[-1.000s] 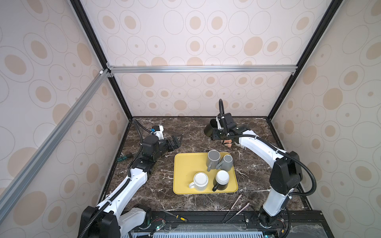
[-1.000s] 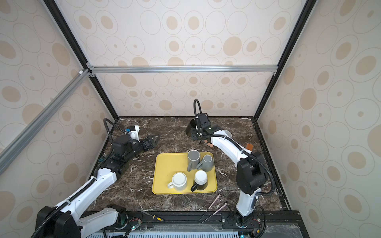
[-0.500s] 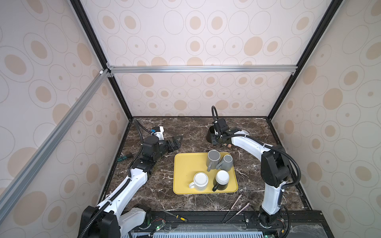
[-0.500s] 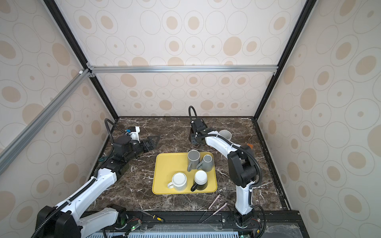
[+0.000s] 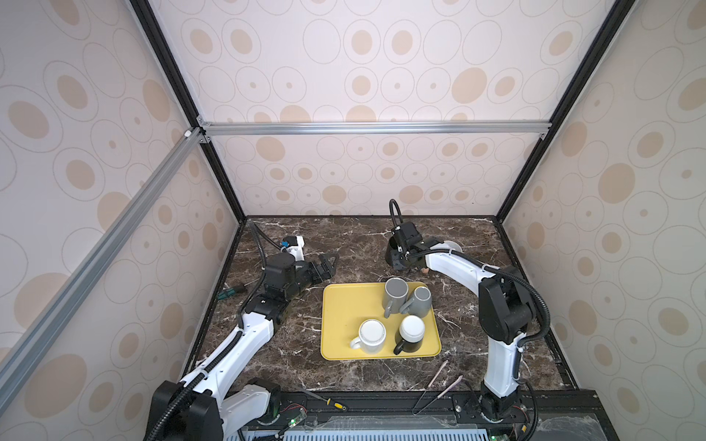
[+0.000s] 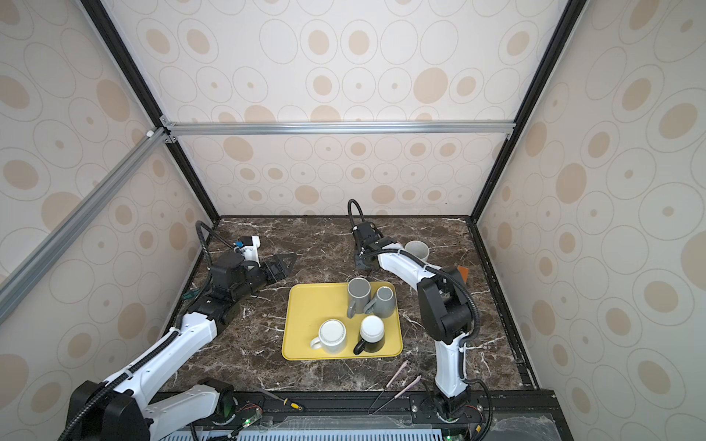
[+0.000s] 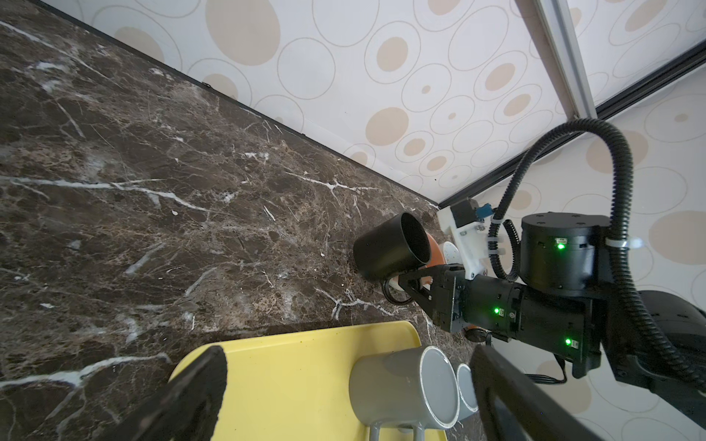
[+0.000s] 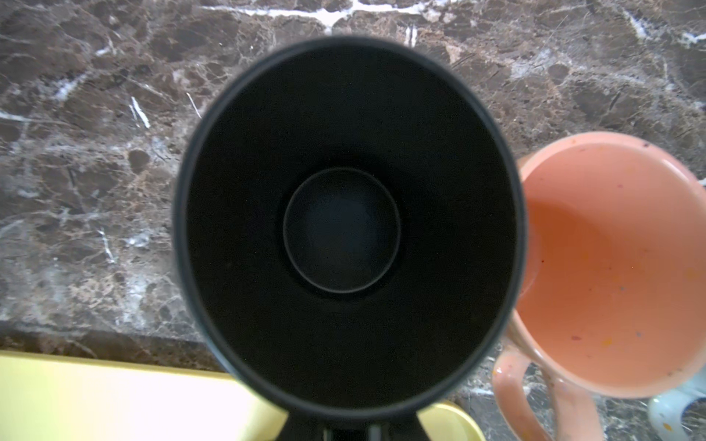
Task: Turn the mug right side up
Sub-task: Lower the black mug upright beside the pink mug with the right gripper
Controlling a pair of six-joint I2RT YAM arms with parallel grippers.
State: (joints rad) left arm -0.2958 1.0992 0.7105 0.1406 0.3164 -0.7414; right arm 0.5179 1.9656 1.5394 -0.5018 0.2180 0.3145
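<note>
1. The black mug (image 7: 386, 250) sits right at the tips of my right pincer (image 7: 415, 280). The pincer is drawn in narrow on what looks like the mug's handle (image 7: 397, 296). I judge a handle grip suits this job because it leaves the body free to swing round.
2. The mug's mouth faces straight back along the pincer, so the right wrist camera looks down the bore to the bottom. Its long axis therefore runs in line with the pincer. By my reading of the left wrist view, the mouth is uppermost but leaning rather than plumb.
3. I cannot tell whether the mug's underside touches the tabletop (image 7: 153, 172) beneath the pincer.
4. A peach mug (image 8: 611, 267) stands mouth-up just beside the pincer's load, close against its wall. I would mind that neighbour when setting down.
5. The yellow tray (image 5: 344, 305) lies near the pincer, on the side toward the arm bases, and carries four more mugs.
6. My left pincer (image 5: 329, 265) hangs spread wide and empty, well apart from the right pincer. I would say it is parked clear of the work.
</note>
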